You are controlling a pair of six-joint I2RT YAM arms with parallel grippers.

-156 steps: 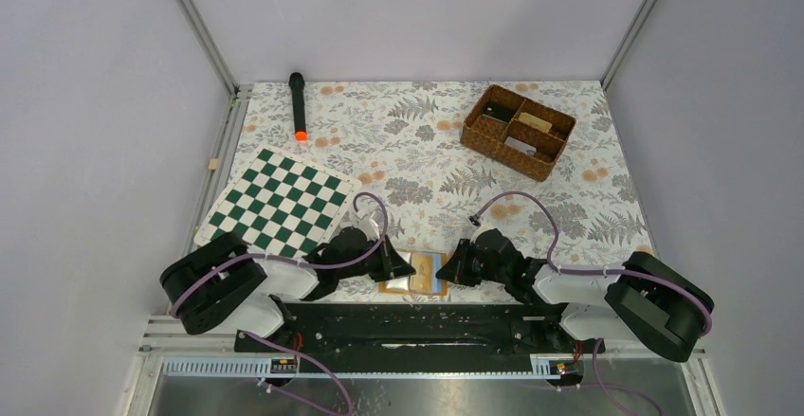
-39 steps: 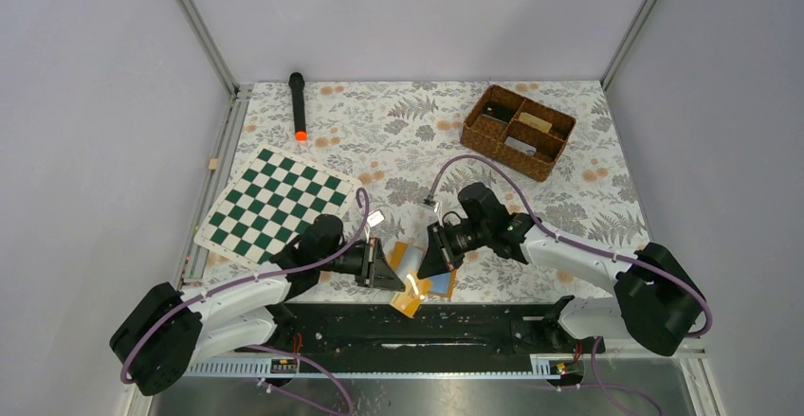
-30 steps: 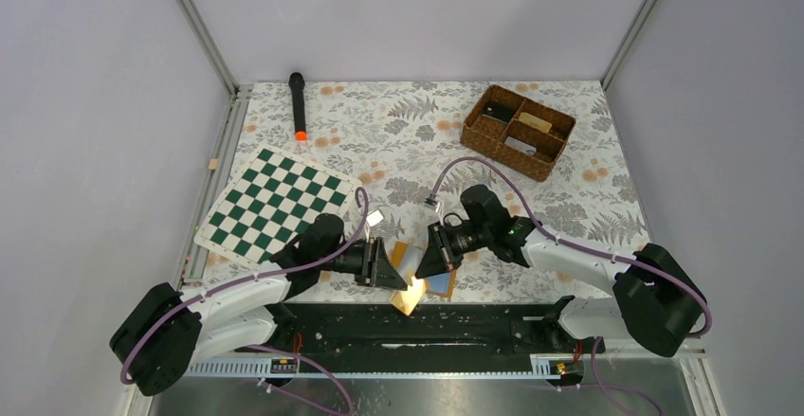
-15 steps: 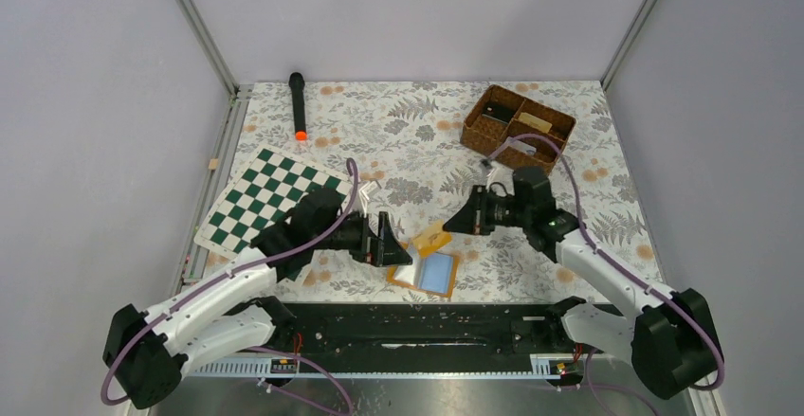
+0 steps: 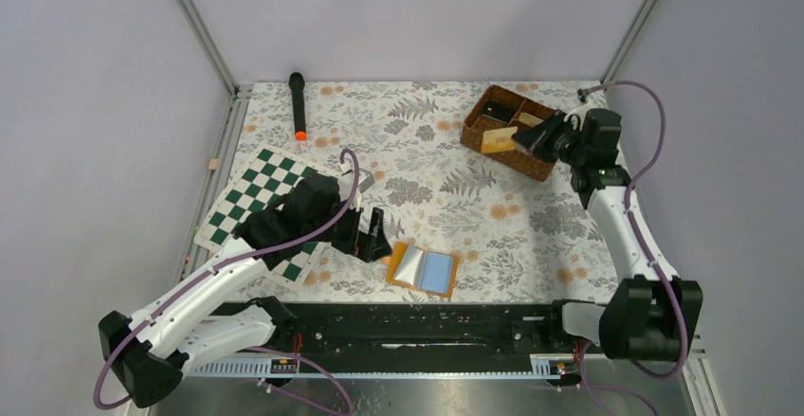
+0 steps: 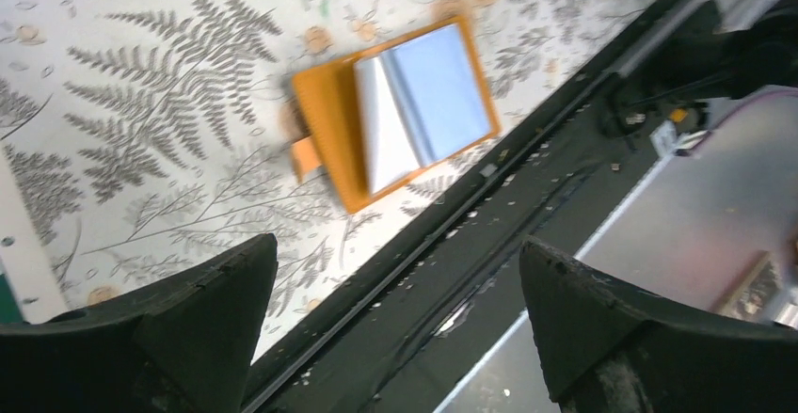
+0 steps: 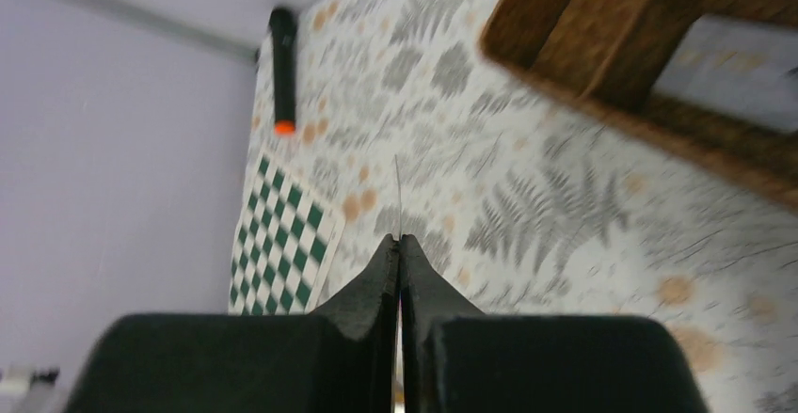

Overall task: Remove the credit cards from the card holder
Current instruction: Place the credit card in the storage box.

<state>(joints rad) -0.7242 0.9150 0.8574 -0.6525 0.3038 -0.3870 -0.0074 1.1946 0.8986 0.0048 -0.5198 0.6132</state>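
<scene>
**One card out, one left in the holder**

Far to the left of the card holder (image 6: pixel 325 126) and beyond it lies one black stick with an orange tip (image 5: pixel 297 103). One chequered mat (image 5: pixel 251 198) lies nearer on the same side. Neither looks to be part of the job.

The left gripper (image 5: pixel 372 242) hovers just left of the holder with its jaws spread wide and nothing between them. It is probably placed there to steady or reach the holder.

The one holder lies flat and unfolded near the table's near edge. One light blue card (image 6: pixel 438 93) sits in its right half.

Far to the right of the holder and beyond it, the right gripper (image 5: pixel 527 137) is pinched tight on the one beige card (image 5: pixel 499 139). It holds the card above the one wicker basket (image 5: pixel 536 165), most likely to drop it there.

That makes two cards: one lifted out and one yet to come.
</scene>
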